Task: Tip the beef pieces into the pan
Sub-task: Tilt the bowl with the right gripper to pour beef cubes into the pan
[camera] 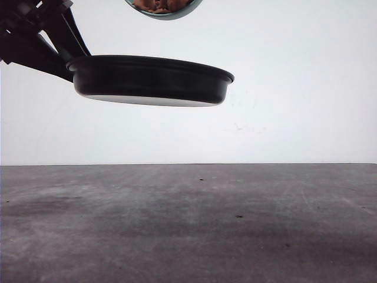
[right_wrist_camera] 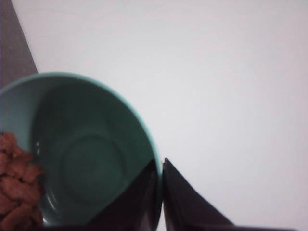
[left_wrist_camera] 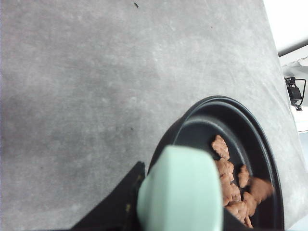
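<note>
Mid-pour.

Nearest, bare grey table [camera: 188, 230], nothing resting on it in the front view. Above it the pan [camera: 150, 79] hangs in the air, roughly level, base well clear of the table.

Left gripper [camera: 41, 35] carries the pan from the left. In the left wrist view the mint-green handle [left_wrist_camera: 180, 192] sits clamped between the dark fingers [left_wrist_camera: 120, 202], so the left claw is closed on the handle.

Beef pieces [left_wrist_camera: 233, 185] already lie in a loose cluster on the pan floor, on the side nearest the handle. One piece at the cluster edge is blurred, likely just landing.

Higher and further back, the teal bowl [camera: 164, 7] is directly over the pan, tipped with its mouth toward the camera, more beef showing inside. In the right wrist view the right gripper [right_wrist_camera: 161, 192] pinches the bowl rim [right_wrist_camera: 144, 130], one finger inside, one outside, claw narrow and holding. Remaining beef is piled against the low side of the bowl; the rest of the interior is bare.

Next move, as judged: tilt the bowl further to clear the remainder, keep its lip over the pan centre, left arm holds the pan level.
</note>
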